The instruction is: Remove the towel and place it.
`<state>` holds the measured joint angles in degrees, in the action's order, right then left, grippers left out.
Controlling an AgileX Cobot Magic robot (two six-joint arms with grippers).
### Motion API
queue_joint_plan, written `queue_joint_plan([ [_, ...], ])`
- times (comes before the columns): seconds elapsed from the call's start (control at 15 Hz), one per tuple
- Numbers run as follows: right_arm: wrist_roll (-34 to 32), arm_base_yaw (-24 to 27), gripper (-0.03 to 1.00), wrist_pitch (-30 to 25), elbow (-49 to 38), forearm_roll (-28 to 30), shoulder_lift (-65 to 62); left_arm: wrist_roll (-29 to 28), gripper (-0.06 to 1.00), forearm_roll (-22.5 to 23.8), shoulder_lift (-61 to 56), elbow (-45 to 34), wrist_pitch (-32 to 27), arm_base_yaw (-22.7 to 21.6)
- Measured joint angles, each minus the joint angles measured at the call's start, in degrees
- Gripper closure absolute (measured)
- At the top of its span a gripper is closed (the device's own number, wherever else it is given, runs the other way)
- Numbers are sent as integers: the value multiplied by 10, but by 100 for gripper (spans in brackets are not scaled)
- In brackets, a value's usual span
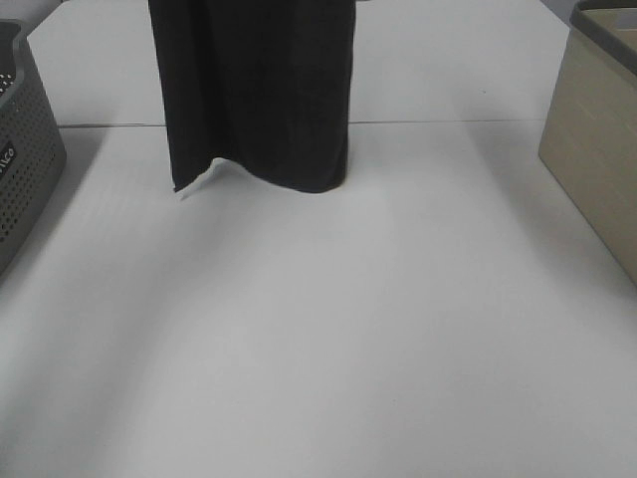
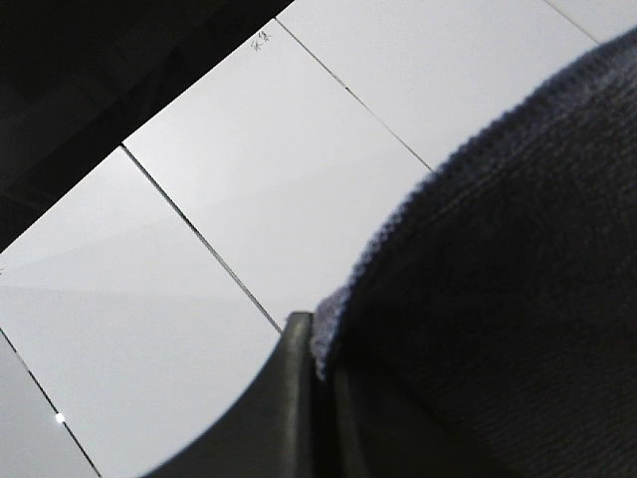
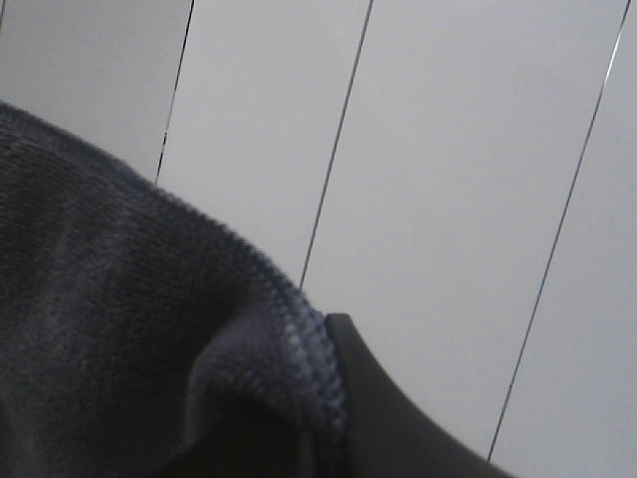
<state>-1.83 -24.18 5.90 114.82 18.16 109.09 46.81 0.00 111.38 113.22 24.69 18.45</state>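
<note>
One dark towel (image 1: 257,95) hangs over the white table (image 1: 348,329), lower hem near the surface, between a grey perforated basket (image 1: 25,159) and a beige bin (image 1: 597,149); the left end effector (image 2: 317,349) and right end effector (image 3: 333,349) each clamp its hemmed edge.

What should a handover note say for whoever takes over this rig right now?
Hands: the left hand is shut on one upper edge of the towel; the right hand is shut on its hem at the other end.
Things: the towel hangs spread between both hands over the table, its lower edge close to the surface; contact unclear. The grey basket sits far left and the beige bin far right, both apart from it.
Done: towel held up, outside the basket.
Left: lower it, probably flat onto the table, then release.
</note>
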Motion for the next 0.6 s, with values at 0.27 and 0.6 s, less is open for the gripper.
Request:
queue_joint_plan([
  [0.27, 1, 10, 95, 7, 77, -1, 58, 0, 94, -3, 34, 0, 74, -2],
  [0.6, 1, 26, 95, 22, 122, -10, 113, -28, 94, -5, 107, 54, 121, -18],
])
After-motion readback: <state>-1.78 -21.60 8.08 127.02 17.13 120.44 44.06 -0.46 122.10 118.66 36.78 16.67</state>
